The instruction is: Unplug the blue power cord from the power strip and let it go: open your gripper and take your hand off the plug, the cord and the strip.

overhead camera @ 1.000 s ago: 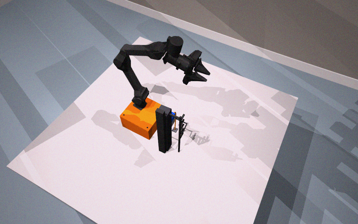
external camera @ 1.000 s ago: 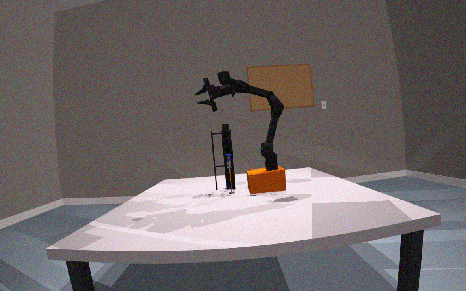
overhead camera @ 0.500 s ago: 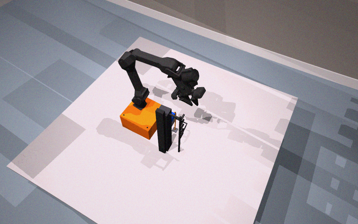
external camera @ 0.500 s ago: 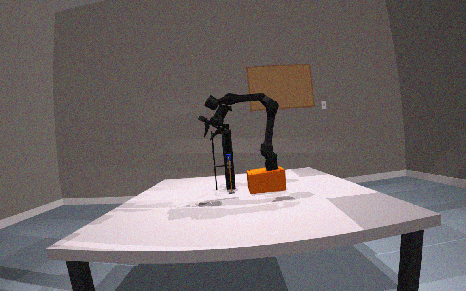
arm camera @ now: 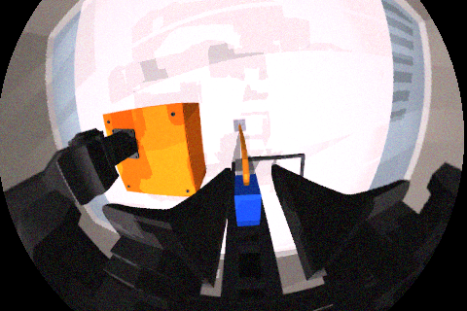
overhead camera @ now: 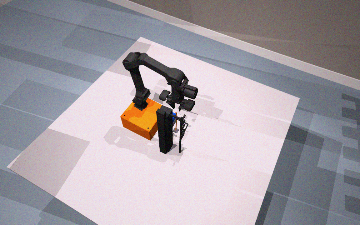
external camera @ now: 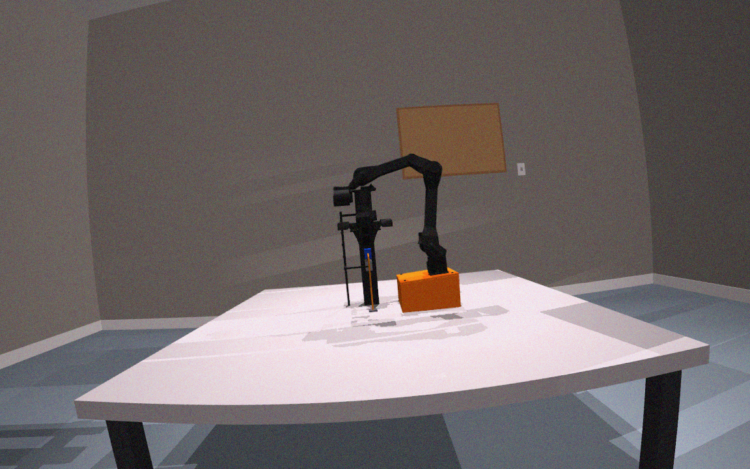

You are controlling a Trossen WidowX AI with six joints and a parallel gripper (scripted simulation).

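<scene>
- The tool (arm camera: 255, 170) fills the lower half of the wrist view: two matte black, wedge-shaped fingers tapering to points, facing down at the bench (arm camera: 311, 97).
- Its jaws are partly parted and clamp nothing. They stand on either side of the blue plug (arm camera: 248, 208), with a sliver of light showing on each side.
- The plug is a small, plain blue block seated on the side of the power strip (overhead camera: 164, 131), about halfway up.
- The strip is a tall, square-edged black bar standing upright on the bench.
- A thin orange cord (external camera: 370, 283) runs straight down from the plug to a small grey foot on the bench top.
- Just beside the strip stands a slim black ladder-like frame (overhead camera: 180, 139) with short rungs.
- Next to the strip on the other side sits the orange base box (overhead camera: 139, 120), smooth and flat-faced, with small dark dots at its corners. The black jointed arm (overhead camera: 158, 68) rises from its top.
- The bench (external camera: 366, 373) is a smooth white slab on dark legs, crossed by pale grey shadows.
- On the far grey wall hang a flat tan board (external camera: 450, 139) and a small white plate (external camera: 521, 169), too small to read.
</scene>
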